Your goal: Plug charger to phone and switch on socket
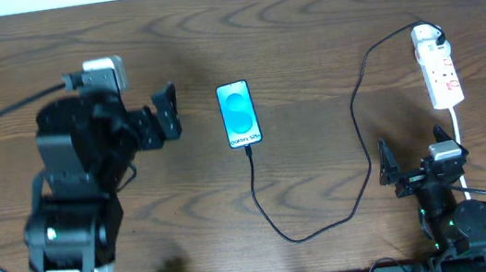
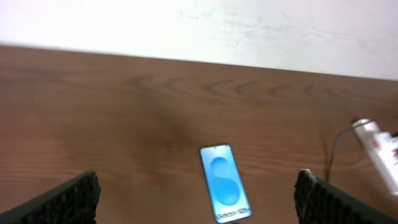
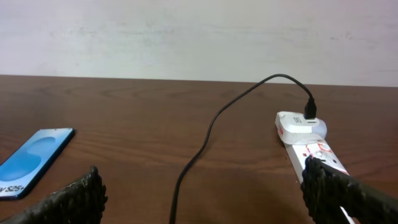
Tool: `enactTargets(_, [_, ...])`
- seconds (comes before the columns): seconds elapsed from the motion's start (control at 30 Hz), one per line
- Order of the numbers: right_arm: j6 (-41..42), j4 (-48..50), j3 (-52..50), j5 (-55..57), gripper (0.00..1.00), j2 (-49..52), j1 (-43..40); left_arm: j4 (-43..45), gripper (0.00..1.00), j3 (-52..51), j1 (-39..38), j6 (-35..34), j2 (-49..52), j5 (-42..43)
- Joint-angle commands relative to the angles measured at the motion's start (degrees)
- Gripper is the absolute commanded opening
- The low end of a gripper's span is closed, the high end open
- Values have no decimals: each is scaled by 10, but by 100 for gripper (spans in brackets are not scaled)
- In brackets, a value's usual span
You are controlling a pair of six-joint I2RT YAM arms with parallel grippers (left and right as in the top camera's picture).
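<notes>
We find the phone point(image 1: 238, 113) lying face up near the middle of the bench point(image 1: 303, 17), screen lit blue. The charger point(image 1: 254, 181) runs from the phone's near edge in a long loop across the wood to the far end of the socket point(image 1: 439, 70), which lies on the right side. From above, the plug tip seems seated in the phone, though the joint is too small to be sure. The left tool point(image 1: 171, 112) hovers just left of the phone, fingers spread wide and holding nothing. The right tool point(image 3: 200, 171) sits low near the socket, also spread and empty. We judge the plugging step done and the switch step in hand. Next, the right tool should reach forward over the socket and press its switch, which we cannot make out clearly.
</notes>
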Motion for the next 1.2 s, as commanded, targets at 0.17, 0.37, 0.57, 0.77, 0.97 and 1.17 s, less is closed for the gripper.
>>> enactTargets(0.17, [-6,-2,-1,5,99,-5,6,108,99,-160,21,83,-126,-8])
enactTargets(0.37, [-6,-2,-1,5,99,-5,6,206,99,-291,48,91,-219,-7])
enactTargets(0.57, [-6,-2,-1,5,99,-5,6,268,99,-402,51,121,-316,-8])
enactTargets(0.77, [-6,-2,-1,4,99,-5,6,319,99,-503,51,144,-394,-8])
enactTargets(0.97, [-6,-2,-1,5,99,-5,6,332,99,-583,52,151,-468,-8])
enactTargets(1.17, [-6,-2,-1,5,99,-5,6,332,99,-638,52,156,-517,-26])
